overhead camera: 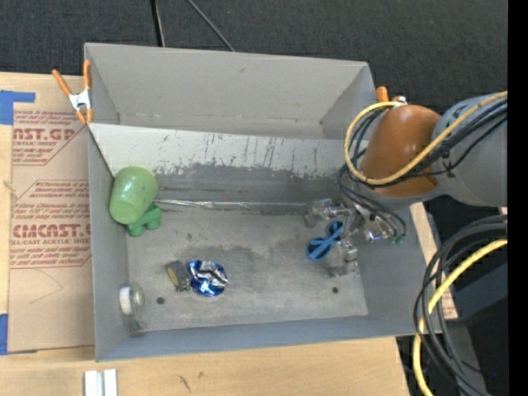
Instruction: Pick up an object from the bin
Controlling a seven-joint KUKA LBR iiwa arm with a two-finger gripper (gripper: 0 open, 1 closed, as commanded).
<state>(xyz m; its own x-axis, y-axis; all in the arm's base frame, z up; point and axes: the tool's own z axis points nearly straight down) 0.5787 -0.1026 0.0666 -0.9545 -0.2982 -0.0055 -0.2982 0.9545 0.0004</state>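
My gripper (347, 252) is down low at the right side of the bin, just above the floor. A small blue twisted thing (323, 243) lies right against it on its left side; whether it is gripped I cannot tell. Further left, on the bin floor near the front, lie a crumpled blue and white wrapper (208, 277) and a small dark block (176, 274) touching it.
A green rounded toy (134, 197) rests against the left wall. A small clear capped thing (130, 300) sits in the front left corner. The arm with its orange cover and yellow cables reaches over the right rim.
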